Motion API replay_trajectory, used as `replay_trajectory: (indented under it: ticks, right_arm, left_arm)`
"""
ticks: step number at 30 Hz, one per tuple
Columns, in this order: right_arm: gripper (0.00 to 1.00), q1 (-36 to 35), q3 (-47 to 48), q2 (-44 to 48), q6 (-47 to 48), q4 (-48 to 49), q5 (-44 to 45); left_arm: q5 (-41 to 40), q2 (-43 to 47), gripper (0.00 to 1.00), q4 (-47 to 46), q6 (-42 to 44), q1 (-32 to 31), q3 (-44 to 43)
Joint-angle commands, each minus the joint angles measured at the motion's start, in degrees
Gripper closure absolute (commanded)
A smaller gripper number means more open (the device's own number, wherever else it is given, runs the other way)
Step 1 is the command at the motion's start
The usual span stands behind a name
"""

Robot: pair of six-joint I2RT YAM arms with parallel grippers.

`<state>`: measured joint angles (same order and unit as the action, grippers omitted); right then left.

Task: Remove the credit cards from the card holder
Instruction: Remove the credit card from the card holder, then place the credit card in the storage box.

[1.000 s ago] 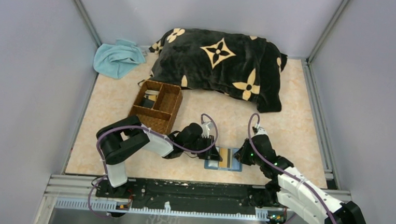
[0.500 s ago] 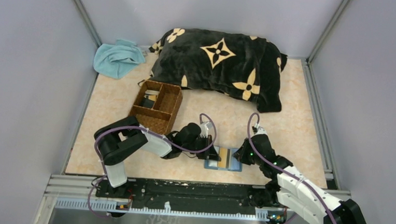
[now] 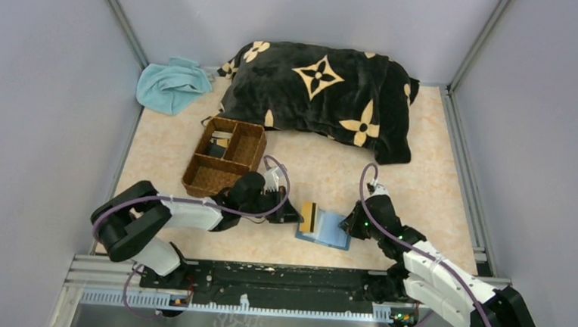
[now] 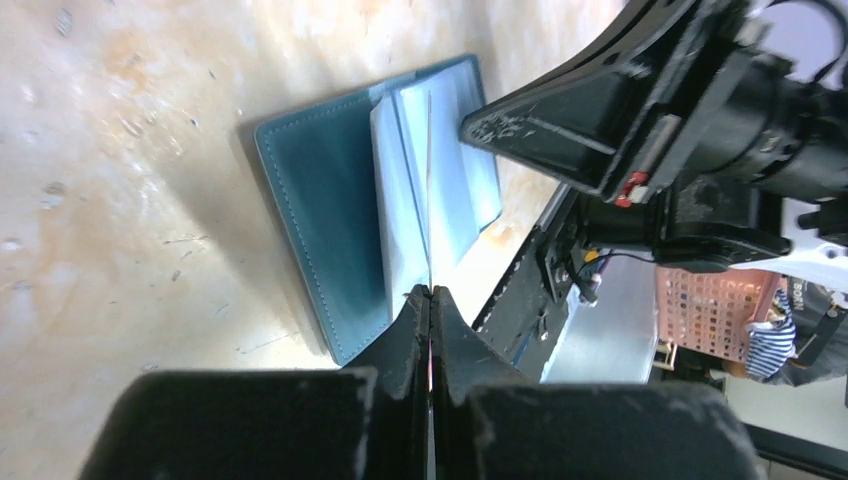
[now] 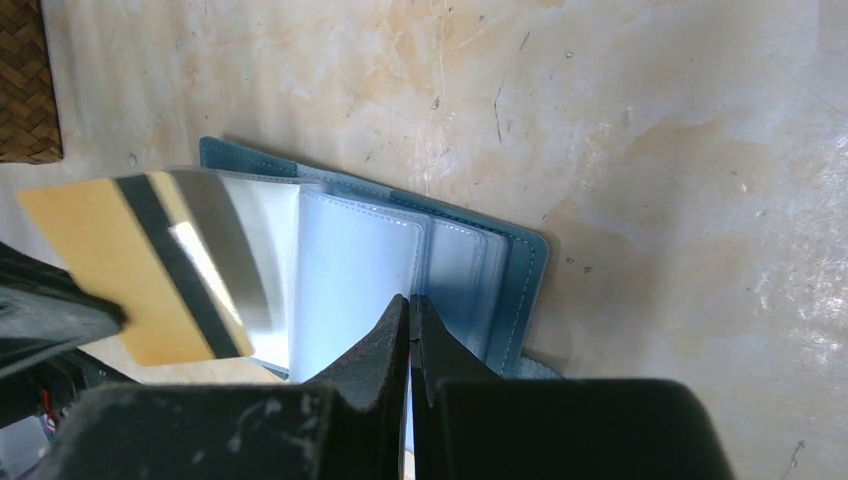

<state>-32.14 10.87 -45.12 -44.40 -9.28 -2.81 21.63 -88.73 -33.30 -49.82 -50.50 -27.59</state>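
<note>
A small, flat, teal-blue folding card holder (image 3: 333, 232) lies open on the beige marbled table (image 3: 436, 180), close to the near edge and about midway along it, between the two arms. The left gripper (image 3: 292, 214) is clamped tight on a thin, tan credit card (image 3: 308, 216) with a dark stripe, which overlaps the holder's left side. Whether it has cleared its pocket cannot be told. The right gripper (image 3: 350, 226) has its fingers pressed together, tips down on the holder's pale blue inside leaf. No card is in it. Farther back sit a brown woven compartment tray (image 3: 224, 156), left of centre, a black cushion with tan flowers (image 3: 320, 97) along the far edge, and a light blue cloth (image 3: 169, 84) in the far left corner.
</note>
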Motion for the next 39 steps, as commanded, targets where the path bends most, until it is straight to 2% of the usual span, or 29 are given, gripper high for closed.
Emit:
replay_trajectory:
  ticks: [1,5,6,9,11,13,15,24,29,33,36,39]
  right_arm:
    - [1.00,-0.24,-0.14,2.05,2.24,-0.29,-1.28]
    - [1.00,-0.28,0.30,8.29,3.37,3.88,-5.60]
    - [0.96,-0.29,0.48,10.03,3.33,5.52,-6.90]
    - [0.64,-0.29,0.54,15.36,2.13,12.74,-13.13]
    - [0.48,-0.34,0.74,17.02,1.11,17.69,-16.73]
    - [0.41,-0.29,1.51,16.40,0.82,21.40,-19.53]
    - [0.39,-0.33,3.08,13.72,1.14,23.39,-21.99]
    - [0.38,-3.03,5.12,5.63,1.73,32.20,-23.30]
    - [0.47,-4.83,5.72,3.13,1.21,35.57,-23.87]
    - [0.49,-5.26,6.09,1.56,0.80,36.87,-25.10]
    - [0.61,-5.32,5.31,1.27,-0.22,38.78,-25.84]
    - [0.80,-5.39,4.84,1.26,-0.75,39.41,-26.12]
  left_arm:
    - [0.43,7.63,1.00,1.96,2.37,2.74,1.64]
    - [-0.86,15.88,1.00,5.41,3.61,5.03,1.99]
    - [-1.07,17.69,1.00,5.71,3.63,5.43,2.15]
    - [-1.25,22.41,1.00,5.13,3.43,6.02,3.25]
    - [-0.79,24.97,1.00,3.12,2.98,6.10,4.33]
    - [-0.10,26.44,1.00,0.71,2.43,6.12,5.12]
    - [1.44,26.61,1.00,0.26,2.41,6.12,5.09]
    - [8.07,23.37,1.00,-9.67,-2.43,6.03,6.75]
    - [8.51,22.48,1.00,-10.25,-2.38,6.03,6.86]
    - [9.27,21.24,1.00,-12.60,-3.32,6.03,7.10]
    - [10.02,20.26,1.00,-13.70,-3.90,6.03,6.86]
    - [10.26,19.98,1.00,-14.42,-4.03,6.03,6.94]
